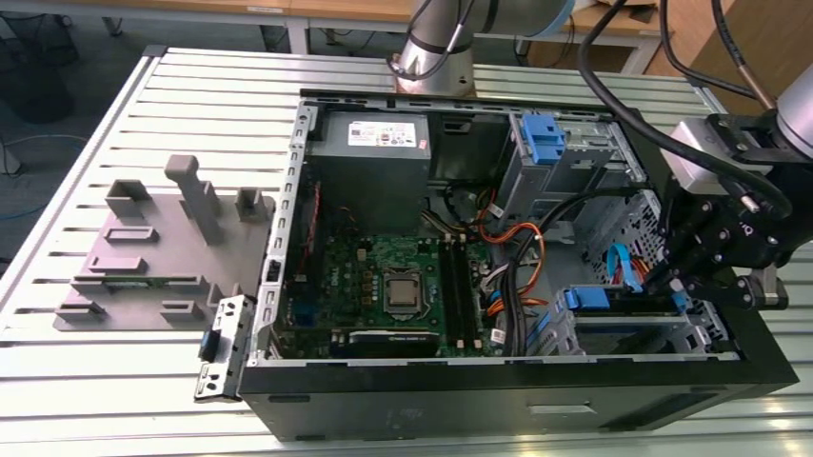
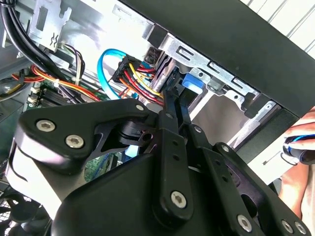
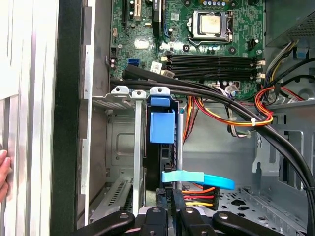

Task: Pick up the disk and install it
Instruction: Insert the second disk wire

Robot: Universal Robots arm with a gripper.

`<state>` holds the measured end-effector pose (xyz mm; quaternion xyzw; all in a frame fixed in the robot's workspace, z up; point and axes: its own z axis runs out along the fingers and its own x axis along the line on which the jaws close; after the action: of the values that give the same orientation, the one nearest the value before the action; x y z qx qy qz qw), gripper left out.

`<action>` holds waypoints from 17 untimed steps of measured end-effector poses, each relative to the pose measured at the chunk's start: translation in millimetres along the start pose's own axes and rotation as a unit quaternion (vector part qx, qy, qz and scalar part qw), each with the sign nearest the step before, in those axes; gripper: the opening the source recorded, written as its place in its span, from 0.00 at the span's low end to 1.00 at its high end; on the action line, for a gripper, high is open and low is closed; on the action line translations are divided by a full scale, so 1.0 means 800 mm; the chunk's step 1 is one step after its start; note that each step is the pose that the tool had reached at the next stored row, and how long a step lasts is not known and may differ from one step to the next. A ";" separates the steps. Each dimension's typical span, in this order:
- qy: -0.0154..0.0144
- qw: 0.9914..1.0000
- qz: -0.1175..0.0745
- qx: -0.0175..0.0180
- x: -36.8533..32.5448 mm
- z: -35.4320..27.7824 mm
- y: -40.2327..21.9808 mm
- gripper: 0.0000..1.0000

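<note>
Ribbed aluminium slats form the work table (image 1: 76, 381), where an open black computer case (image 1: 508, 405) lies on its side with its green motherboard (image 1: 381, 276) exposed. On the exterior view's left of the case sits a grey plastic fixture (image 1: 152, 257) of blocks and posts, and a grey power-supply box (image 1: 375, 143) fills the case's far corner. Thick black cables (image 3: 206, 93) and bundled red, orange and yellow wires (image 3: 231, 115) cross above the silver perforated drive cage (image 3: 123, 147), crowding the gripper's (image 3: 170, 194) approach. The disk (image 3: 161, 128) stands edge-on inside that cage near the case's front wall, showing mostly its blue plastic rail and tab, with a light-blue flat cable (image 3: 197, 178) curling beside it. The black, bolt-studded gripper fingers are drawn together against the disk's end; whether they actually clamp it cannot be told. A person's fingers (image 3: 4, 172) show beyond the case's outer edge.
</note>
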<state>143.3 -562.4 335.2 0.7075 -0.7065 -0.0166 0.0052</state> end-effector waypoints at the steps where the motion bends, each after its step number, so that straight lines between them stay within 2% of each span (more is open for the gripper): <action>1: 0.000 1.000 0.000 0.000 0.0000 0.0000 0.0001 0.16; 9: 0.000 1.000 0.000 0.000 0.0007 -0.0001 0.0003 0.16; 17: 0.000 1.000 0.000 0.000 0.0015 -0.0036 0.0003 0.16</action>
<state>143.1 -563.6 338.1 0.7075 -0.7065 -0.0164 0.0052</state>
